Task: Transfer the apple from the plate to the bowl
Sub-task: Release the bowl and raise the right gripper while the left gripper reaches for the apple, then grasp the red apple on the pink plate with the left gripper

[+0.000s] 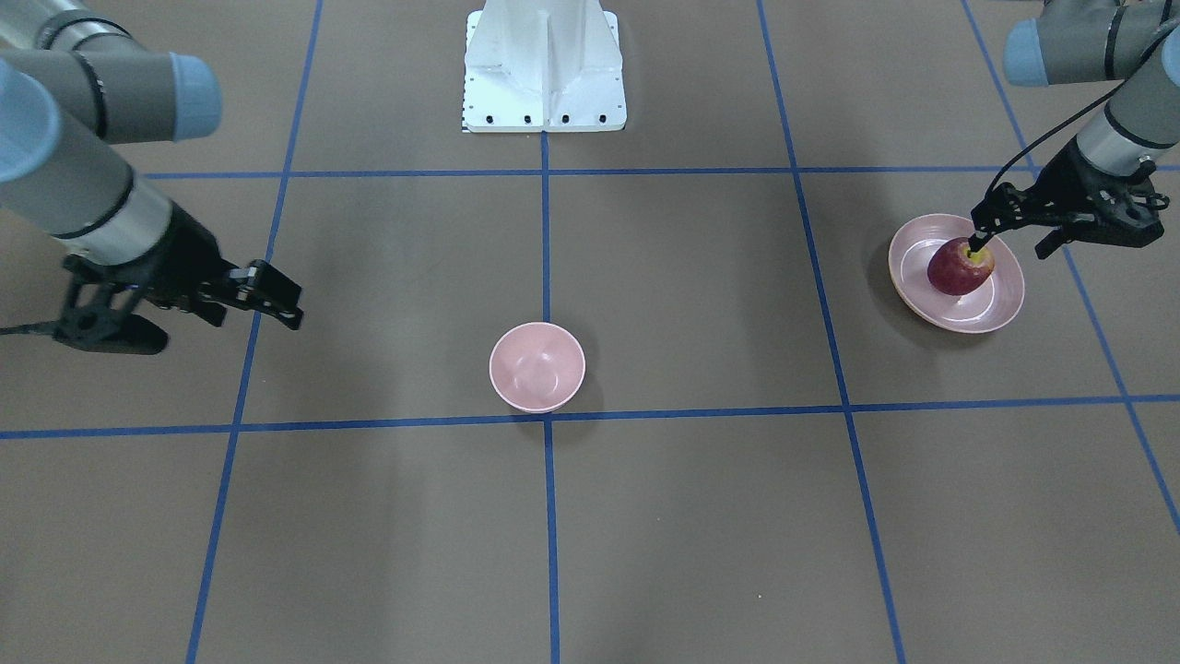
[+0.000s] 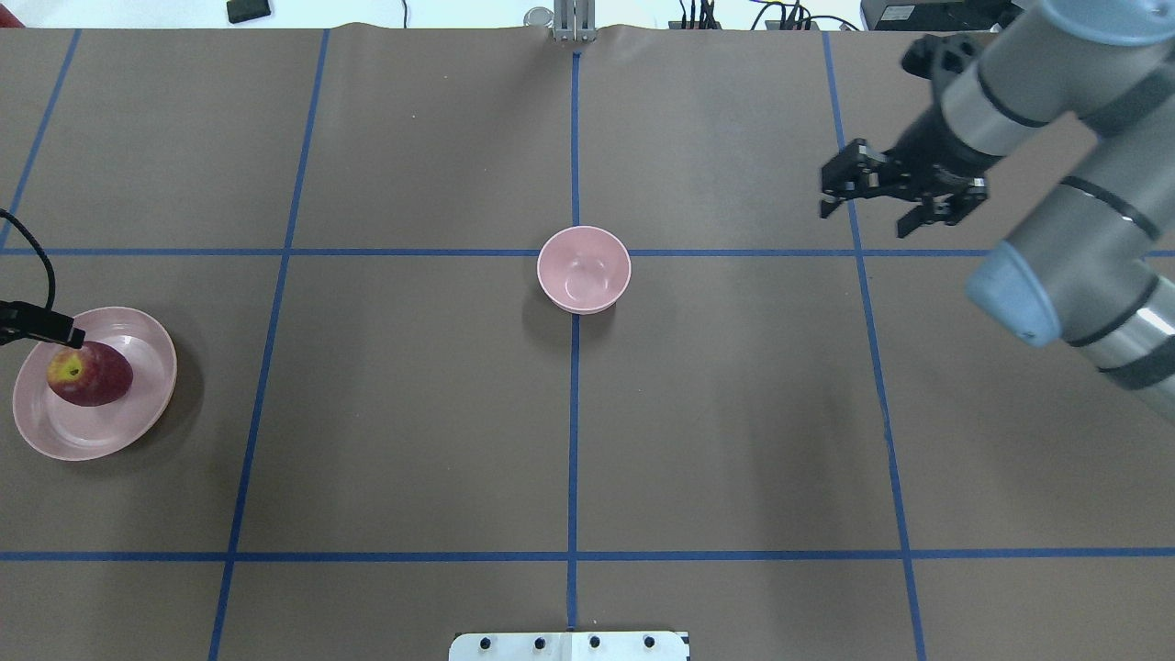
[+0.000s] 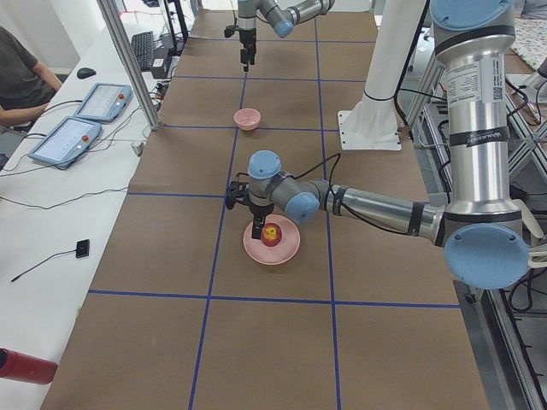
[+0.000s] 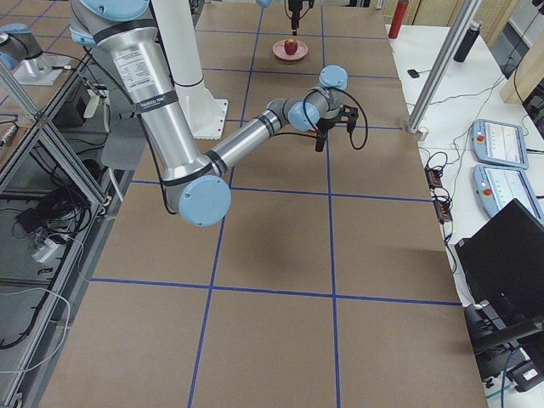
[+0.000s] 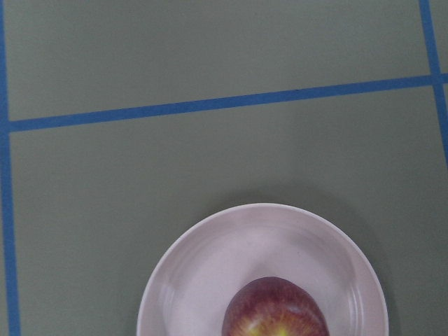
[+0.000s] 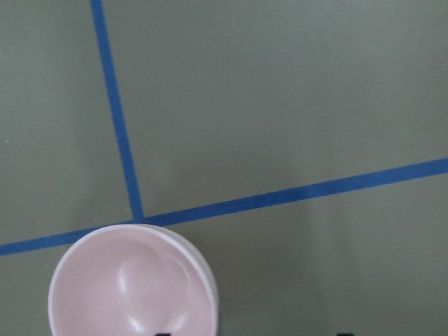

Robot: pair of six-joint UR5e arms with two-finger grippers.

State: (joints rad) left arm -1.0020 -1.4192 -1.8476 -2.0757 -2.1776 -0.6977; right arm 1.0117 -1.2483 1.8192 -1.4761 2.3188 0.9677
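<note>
The dark red apple (image 1: 959,267) with its yellow stem end lies on the pale pink plate (image 1: 1000,309) at the table's left end. It also shows in the overhead view (image 2: 90,375) and in the left wrist view (image 5: 275,313). My left gripper (image 1: 1012,244) is open just above the plate, with one fingertip (image 1: 977,243) at the apple's stem end and the other out past the plate's rim. The small deep pink bowl (image 2: 584,269) stands empty at the table's middle. My right gripper (image 2: 874,216) is open and empty, in the air well to the bowl's right.
The white robot base (image 1: 544,69) stands at the near middle edge. Blue tape lines (image 2: 574,441) cross the brown table. An operator (image 3: 21,81) and tablets (image 3: 64,141) are at a side desk.
</note>
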